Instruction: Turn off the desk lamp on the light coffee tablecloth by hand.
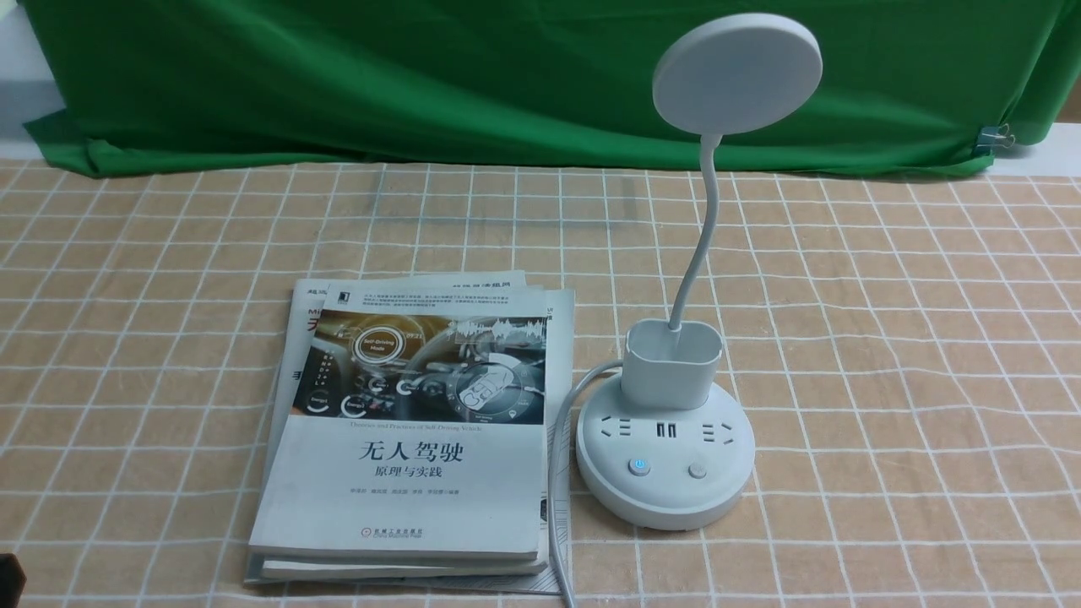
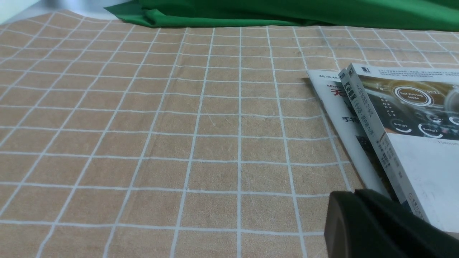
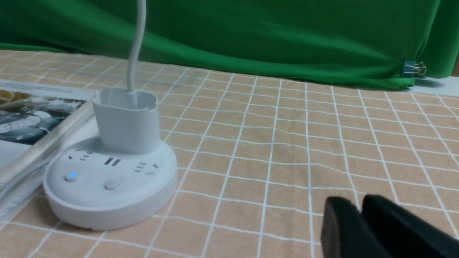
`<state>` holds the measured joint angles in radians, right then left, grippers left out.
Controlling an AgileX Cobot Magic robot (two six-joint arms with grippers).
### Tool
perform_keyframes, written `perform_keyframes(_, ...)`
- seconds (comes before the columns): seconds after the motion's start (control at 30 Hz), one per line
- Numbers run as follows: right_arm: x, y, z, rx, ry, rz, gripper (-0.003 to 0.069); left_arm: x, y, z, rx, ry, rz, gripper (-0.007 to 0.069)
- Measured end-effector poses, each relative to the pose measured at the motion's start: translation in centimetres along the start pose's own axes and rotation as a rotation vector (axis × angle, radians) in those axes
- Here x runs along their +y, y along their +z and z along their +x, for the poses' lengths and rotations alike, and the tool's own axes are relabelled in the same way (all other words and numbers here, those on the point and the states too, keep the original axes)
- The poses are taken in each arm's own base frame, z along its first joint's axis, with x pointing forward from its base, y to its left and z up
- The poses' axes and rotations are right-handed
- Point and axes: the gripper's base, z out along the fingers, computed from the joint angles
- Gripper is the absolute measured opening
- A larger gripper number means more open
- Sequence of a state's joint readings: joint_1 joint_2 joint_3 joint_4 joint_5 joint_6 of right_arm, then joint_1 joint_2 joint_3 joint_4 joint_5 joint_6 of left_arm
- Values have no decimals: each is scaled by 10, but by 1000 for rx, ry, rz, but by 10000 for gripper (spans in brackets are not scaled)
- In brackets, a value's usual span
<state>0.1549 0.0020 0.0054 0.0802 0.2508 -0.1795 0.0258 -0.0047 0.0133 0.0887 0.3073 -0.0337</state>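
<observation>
Front view: the white desk lamp (image 1: 667, 422) with disc head and round socket base stands on the light coffee grid tablecloth (image 1: 887, 338), beside stacked paperback books (image 1: 414, 431). Left wrist view: the left claw (image 2: 358, 215) looks pressed together. Right wrist view: the right claw (image 3: 358, 218), slightly parted, empty, should press one base button squarely

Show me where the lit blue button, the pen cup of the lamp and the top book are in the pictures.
lit blue button (image 1: 639, 466), front view, on its glowing cap.
pen cup (image 1: 671, 371), front view, on its front wall.
top book (image 1: 414, 481), front view, on the white lower half of its cover.
</observation>
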Motion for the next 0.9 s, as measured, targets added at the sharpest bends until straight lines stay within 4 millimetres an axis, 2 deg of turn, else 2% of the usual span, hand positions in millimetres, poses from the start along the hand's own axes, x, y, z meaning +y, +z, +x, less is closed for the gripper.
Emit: perform_keyframes(0.9, 0, 0, 0, 0, 0, 0, 182, 0, 0, 0, 0, -1, 0, 4)
